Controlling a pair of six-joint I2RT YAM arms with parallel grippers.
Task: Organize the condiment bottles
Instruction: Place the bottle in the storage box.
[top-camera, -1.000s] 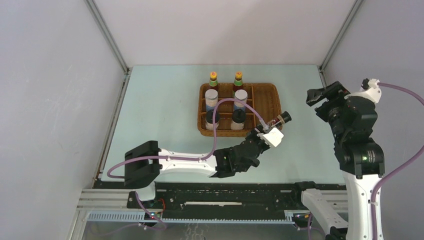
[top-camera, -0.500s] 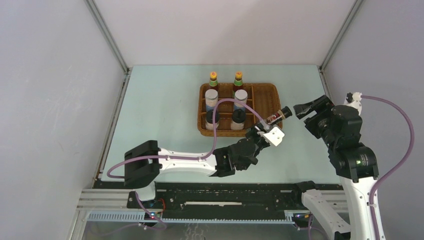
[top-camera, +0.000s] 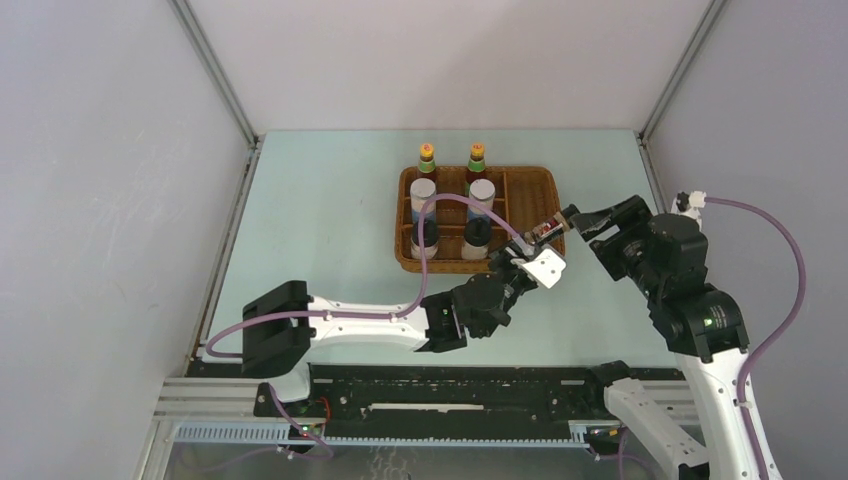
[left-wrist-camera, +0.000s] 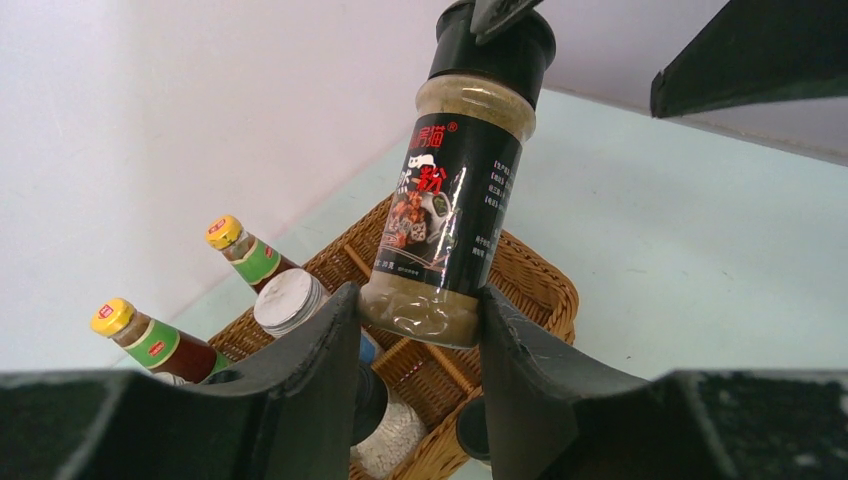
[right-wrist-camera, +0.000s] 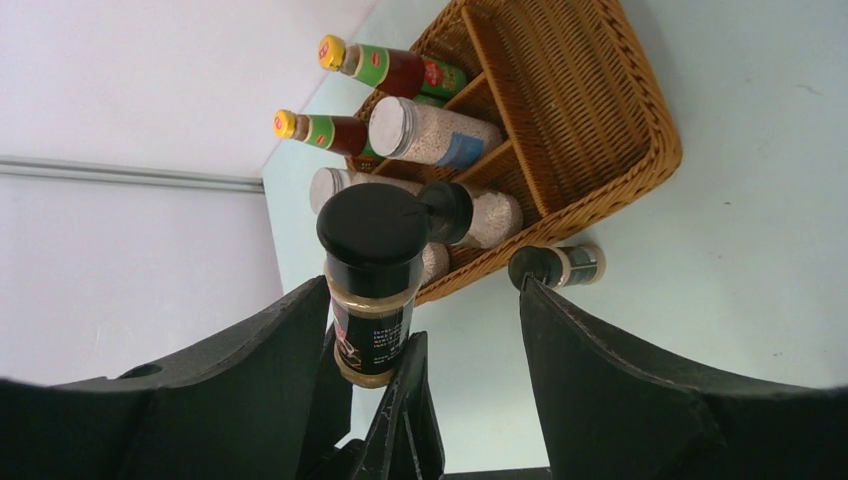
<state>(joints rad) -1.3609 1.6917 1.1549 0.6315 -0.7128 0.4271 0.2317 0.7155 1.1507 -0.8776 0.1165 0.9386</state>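
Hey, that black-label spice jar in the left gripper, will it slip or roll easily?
Probably slippery: the spice jar has a glossy label, and the left gripper pinches only its base. Likely light: small, powder-filled. Round, so laid down it may roll.

We see the spice jar (left-wrist-camera: 440, 230) as clear and glossy, with a shiny black printed label and a dull black cap; the fingers (left-wrist-camera: 320, 370) of the left gripper (left-wrist-camera: 418, 305) look like matt black plastic. The tray (top-camera: 530, 195) is rough brown woven wicker, the table (top-camera: 320, 220) smooth, matt pale green.
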